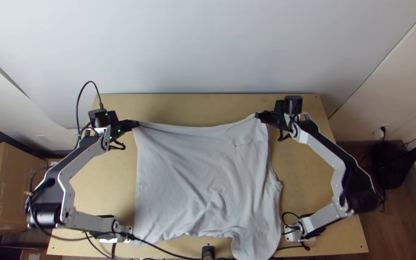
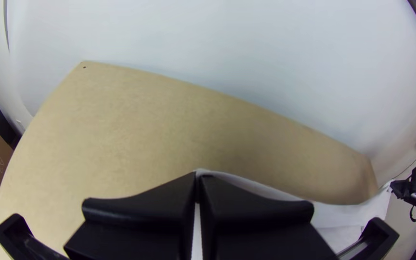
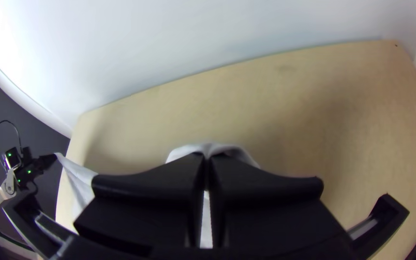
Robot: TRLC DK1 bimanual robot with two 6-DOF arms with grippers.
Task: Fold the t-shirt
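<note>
A white t-shirt lies spread and wrinkled over the table, its far edge stretched between the two grippers and sagging slightly in the middle. My left gripper is shut on its far left corner; in the left wrist view the fingers of the left gripper pinch the cloth. At the far right corner, my right gripper is shut on the shirt; in the right wrist view cloth bulges around the tips of the right gripper. One part of the shirt hangs over the near table edge.
Bare wood of the table shows right of the shirt and along the far side, where a white wall rises. A cardboard box stands left of the table. Cables run along the near edge, beside a black post.
</note>
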